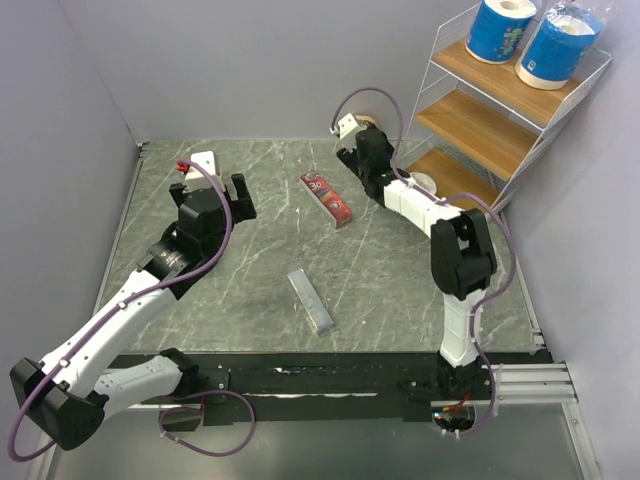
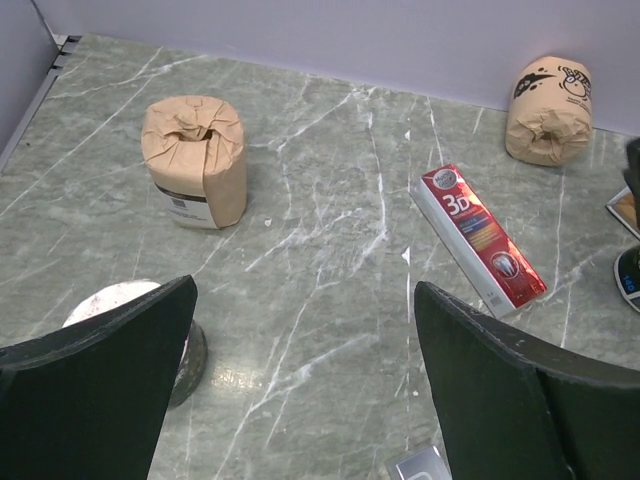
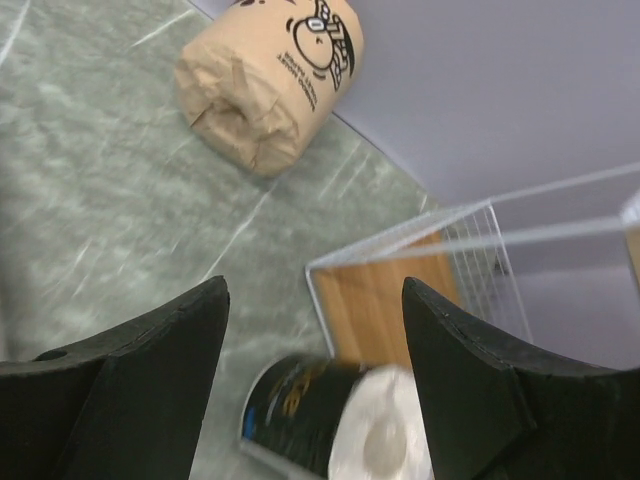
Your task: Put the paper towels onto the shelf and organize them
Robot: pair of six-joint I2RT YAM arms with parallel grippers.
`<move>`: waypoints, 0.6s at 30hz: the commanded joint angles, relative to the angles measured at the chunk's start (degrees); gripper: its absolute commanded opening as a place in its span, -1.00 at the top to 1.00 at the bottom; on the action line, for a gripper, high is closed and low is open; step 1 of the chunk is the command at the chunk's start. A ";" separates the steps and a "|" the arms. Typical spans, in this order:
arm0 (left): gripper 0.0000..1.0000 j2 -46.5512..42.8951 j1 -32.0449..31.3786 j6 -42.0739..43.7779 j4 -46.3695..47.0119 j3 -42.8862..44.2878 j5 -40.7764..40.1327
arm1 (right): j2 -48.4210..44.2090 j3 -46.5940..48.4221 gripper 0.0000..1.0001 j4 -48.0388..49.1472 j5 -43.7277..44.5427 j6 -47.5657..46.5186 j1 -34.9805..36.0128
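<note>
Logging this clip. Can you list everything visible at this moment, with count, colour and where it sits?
blue paper towels: two, blue printed wrap, standing on the shelf's top tier
tan paper towels: two, tan-brown, on the table; one upright at far left, one lying by the back wall
black paper towels: two, black wrap; one upright on the table in front of the shelf's bottom tier, one upright on the table under the left gripper
shelf: one, white wire with wooden tiers, far right corner
red packet: one, red, flat, mid-table
grey bar: one, grey, table centre
table: one, grey-green marble
left gripper: black, open
right gripper: black, open, by the shelf's foot
</note>
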 commanded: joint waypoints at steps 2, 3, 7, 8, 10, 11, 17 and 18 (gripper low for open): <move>-0.93 -0.07 0.03 0.08 1.21 0.87 1.75 | 5.38 10.27 -0.54 -0.51 0.40 -2.60 -1.62; -0.93 0.10 0.12 0.17 1.12 1.05 1.84 | 6.18 11.85 -0.53 -3.15 1.10 -1.02 -1.80; -0.93 0.28 0.12 0.52 1.12 1.14 1.40 | 6.99 18.10 -0.48 -19.94 3.57 11.69 -2.85; -0.93 0.28 0.20 0.61 1.21 1.05 1.05 | 5.50 17.58 -0.48 -21.88 3.14 13.56 -3.29; -0.93 0.37 0.20 0.61 1.30 1.05 0.96 | 3.74 14.44 -0.48 -25.84 3.48 17.95 -3.73; -0.93 0.28 0.29 0.61 1.21 1.13 0.96 | 1.90 13.20 -0.48 -27.07 3.22 19.11 -3.99; -0.93 0.72 0.38 0.34 0.86 1.40 2.28 | -4.08 3.35 -0.47 -28.75 0.15 23.25 -5.84; -0.93 0.72 0.38 0.26 0.77 1.49 2.19 | -4.35 2.64 -0.47 -28.93 0.06 23.34 -5.93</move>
